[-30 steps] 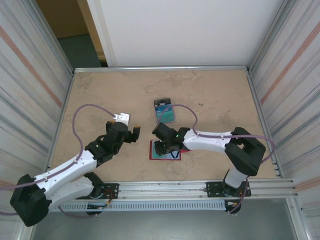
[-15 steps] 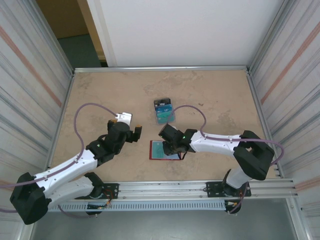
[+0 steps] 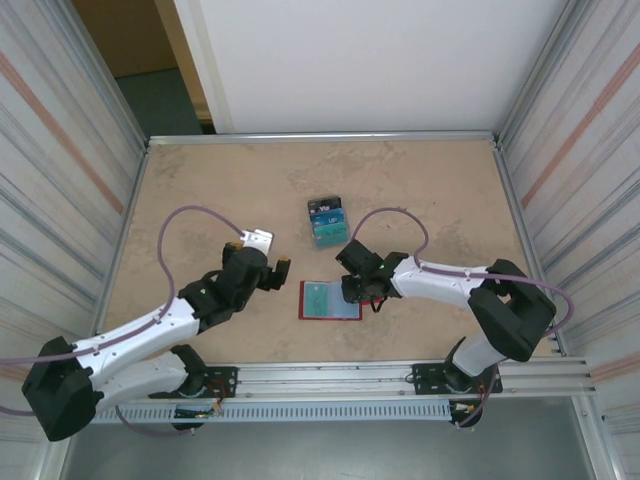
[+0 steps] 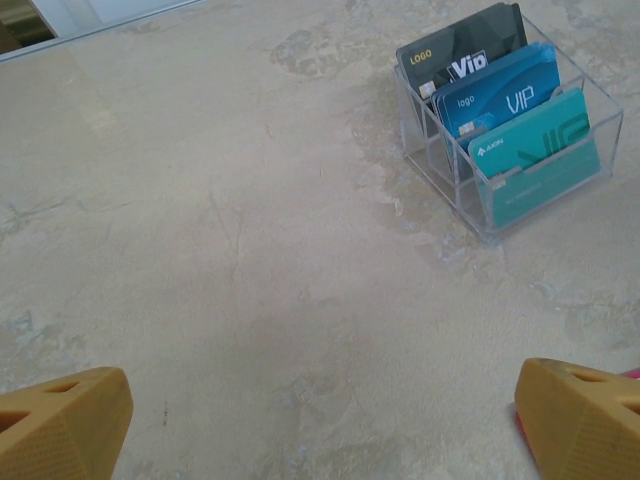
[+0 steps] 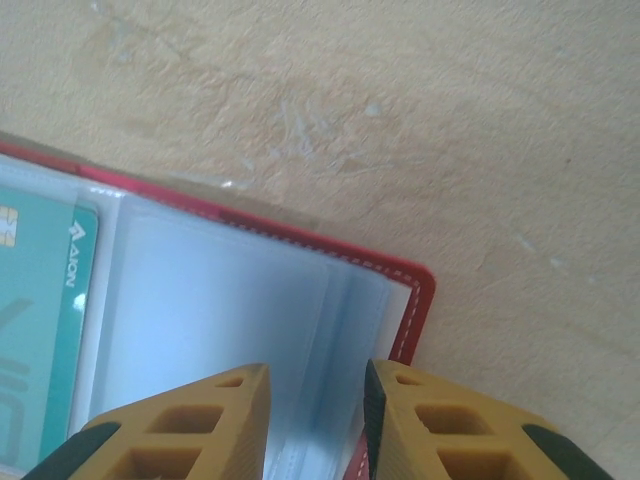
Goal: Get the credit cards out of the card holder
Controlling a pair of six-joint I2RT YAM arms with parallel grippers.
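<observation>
Left gripper (image 3: 277,268): nearest on the left side, over bare table (image 3: 200,190) just left of the card holder. Its orange fingertips (image 4: 62,424) sit at the bottom corners of the left wrist view, spread wide with nothing between them.
Right gripper (image 3: 354,292): at the right edge of the card holder. In the right wrist view its two orange fingers (image 5: 180,425) are drawn close, leaving a narrow gap over the clear sleeves. Whether they pinch a sleeve cannot be told.
Card holder (image 3: 330,301): a red wallet lying open and flat near the front middle of the table, between the two grippers, with pale bluish sleeves (image 5: 220,310) facing up.
Card in holder: one teal card (image 5: 40,320) sits inside the left sleeve, its chip partly visible.
Clear box (image 4: 470,170): farther back, apart from the card holder, towards the middle of the table.
Credit cards (image 4: 498,98): three stand in the clear box, one behind another: teal in front, blue marked VIP in the middle, dark marked LOGO and VIP at the back.
</observation>
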